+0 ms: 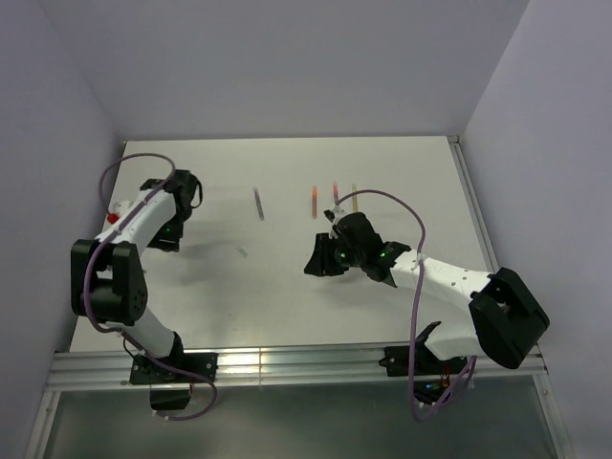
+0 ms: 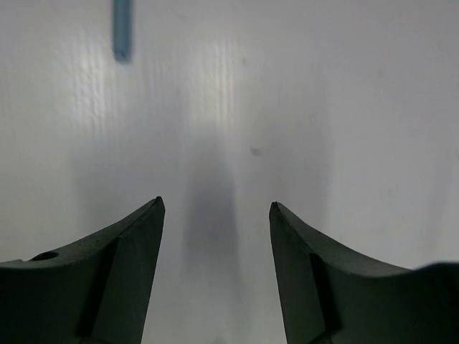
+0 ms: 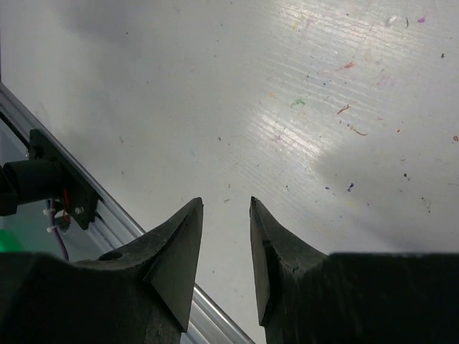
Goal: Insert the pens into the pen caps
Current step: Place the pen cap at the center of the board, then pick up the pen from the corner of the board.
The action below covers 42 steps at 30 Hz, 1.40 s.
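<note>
The left hand (image 2: 215,208) is spread wide and nothing is held between its fingers; only bare desk (image 2: 301,107) is seen through the gap. Out past the fingertips, in the upper left of the left wrist frame, the end of what looks like a blue pen (image 2: 122,29) is cut off by the top edge. Its long axis runs up-down, roughly in line with where the hand points, but it's offset left of the gap, so a sideways shift plus a reach forward would probably be needed tbh.

The right hand (image 3: 226,202) is parted only narrowly, and nothing is gripped there either. In the top view, the grey-purple pen (image 1: 259,203), orange pen (image 1: 314,199), red pen (image 1: 336,189) and yellow pen (image 1: 354,191) are laid upper middle, all lengthwise up-down. The last three are nearer the right hand.
</note>
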{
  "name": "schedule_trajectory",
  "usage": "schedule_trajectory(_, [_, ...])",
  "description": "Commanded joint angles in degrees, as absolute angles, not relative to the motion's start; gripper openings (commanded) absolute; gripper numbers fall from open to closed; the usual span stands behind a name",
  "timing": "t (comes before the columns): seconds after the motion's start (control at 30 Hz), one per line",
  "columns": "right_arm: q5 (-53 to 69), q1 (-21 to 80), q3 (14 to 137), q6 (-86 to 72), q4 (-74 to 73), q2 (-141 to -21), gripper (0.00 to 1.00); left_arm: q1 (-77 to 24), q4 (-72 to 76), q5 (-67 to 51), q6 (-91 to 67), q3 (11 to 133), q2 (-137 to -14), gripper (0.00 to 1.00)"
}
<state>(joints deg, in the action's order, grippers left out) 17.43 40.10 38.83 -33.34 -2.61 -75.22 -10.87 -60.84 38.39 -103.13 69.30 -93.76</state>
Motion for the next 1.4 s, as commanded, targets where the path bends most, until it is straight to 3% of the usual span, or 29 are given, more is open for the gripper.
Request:
schedule_trajectory(0.0, [18.6, 39.8, 39.4, -32.4, -1.8, -73.4, 0.4, -4.7, -62.6, 37.2, -103.6, 66.6, -91.8, 0.65])
schedule_trajectory(0.23, [19.2, 39.8, 38.8, -32.1, -1.8, -72.3, 0.4, 9.6, -57.6, 34.5, -96.4, 62.8, -91.1, 0.62])
schedule_trajectory(0.43, [20.2, 39.8, 38.6, -32.3, -1.3, -72.9, 0.4, 16.2, -55.8, 34.5, -91.8, 63.8, -93.5, 0.6])
schedule_trajectory(0.87, [20.8, 39.8, 38.1, -32.3, -0.6, -74.4, 0.4, 23.3, -53.6, 34.5, -82.7, 67.8, -100.9, 0.6])
schedule_trajectory(1.37, [21.2, 39.8, 37.4, -32.3, -0.2, -74.6, 0.4, 26.4, -46.8, 34.0, -74.1, 66.3, -106.4, 0.49])
